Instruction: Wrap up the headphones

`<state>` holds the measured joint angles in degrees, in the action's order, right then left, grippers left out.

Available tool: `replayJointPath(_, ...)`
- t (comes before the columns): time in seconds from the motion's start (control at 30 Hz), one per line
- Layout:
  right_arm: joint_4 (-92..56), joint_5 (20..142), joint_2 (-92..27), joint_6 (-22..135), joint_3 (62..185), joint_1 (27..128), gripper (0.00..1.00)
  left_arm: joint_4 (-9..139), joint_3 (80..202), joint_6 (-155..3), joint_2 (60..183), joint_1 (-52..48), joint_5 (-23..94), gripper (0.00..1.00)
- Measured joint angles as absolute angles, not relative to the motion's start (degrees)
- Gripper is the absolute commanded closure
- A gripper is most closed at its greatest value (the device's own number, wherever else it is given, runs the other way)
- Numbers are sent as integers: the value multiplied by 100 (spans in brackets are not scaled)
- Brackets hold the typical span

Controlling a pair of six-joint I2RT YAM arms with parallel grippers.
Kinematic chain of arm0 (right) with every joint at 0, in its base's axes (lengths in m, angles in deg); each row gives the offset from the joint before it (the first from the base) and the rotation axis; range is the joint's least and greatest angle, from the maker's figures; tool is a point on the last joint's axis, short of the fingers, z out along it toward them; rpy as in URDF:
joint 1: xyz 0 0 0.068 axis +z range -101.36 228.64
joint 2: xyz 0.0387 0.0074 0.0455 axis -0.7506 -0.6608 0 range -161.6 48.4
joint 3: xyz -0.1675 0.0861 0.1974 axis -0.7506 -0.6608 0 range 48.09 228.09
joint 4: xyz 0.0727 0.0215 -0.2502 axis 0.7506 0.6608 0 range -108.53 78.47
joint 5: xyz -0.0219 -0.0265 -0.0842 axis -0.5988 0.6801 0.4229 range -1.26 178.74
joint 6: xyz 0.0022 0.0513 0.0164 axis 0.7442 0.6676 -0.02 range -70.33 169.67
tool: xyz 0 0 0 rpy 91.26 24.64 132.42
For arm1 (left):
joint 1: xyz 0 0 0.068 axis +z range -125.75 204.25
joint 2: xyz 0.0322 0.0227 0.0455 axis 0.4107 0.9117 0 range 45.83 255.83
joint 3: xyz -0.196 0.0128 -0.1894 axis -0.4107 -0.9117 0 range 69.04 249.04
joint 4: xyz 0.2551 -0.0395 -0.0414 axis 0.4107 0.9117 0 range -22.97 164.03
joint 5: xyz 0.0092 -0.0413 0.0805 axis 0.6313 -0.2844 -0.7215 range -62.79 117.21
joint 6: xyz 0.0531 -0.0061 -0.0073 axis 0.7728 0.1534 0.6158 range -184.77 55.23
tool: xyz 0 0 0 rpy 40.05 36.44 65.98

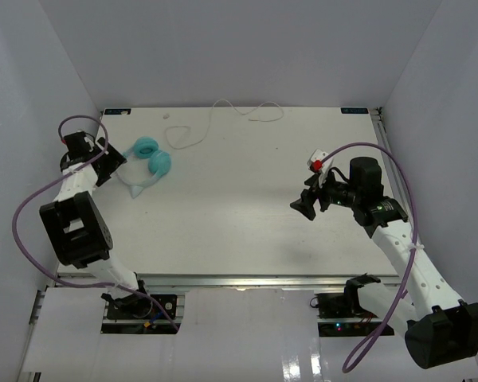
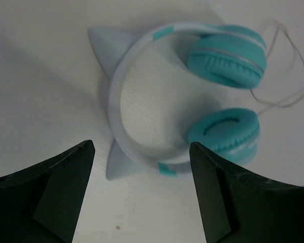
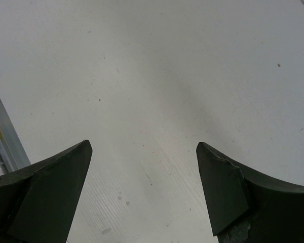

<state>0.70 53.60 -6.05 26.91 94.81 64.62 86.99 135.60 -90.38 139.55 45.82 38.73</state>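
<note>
Black and spread wide, the left claw (image 2: 142, 146) gripped nothing at the bench's (image 1: 239, 215) far left. The headphones (image 1: 159, 165) lay flat just beyond its fingers (teal cups, pale band with two pointed ears). Their white cord (image 1: 215, 119) trailed toward the far edge. Well right, the right claw (image 3: 143, 146) hung wide open, empty, over the bench.

In the top view, the bottom edge is clear of the left end effector (image 2: 142, 146).
</note>
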Motion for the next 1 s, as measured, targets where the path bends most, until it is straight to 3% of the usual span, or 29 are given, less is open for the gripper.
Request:
replayJointPath(0.27,-33,5289,-608,2847,9479,6250,10,9285,15072,-8935,15979,4569,3159,40)
replayJointPath(0.8,-116,5209,-458,2998,9323,5953,10,9573,15781,-8606,16671,4005,2030,50)
replayJointPath(1.0,-152,5171,-420,3022,9321,5892,10,9234,15442,-8424,16540,3938,1809,89)
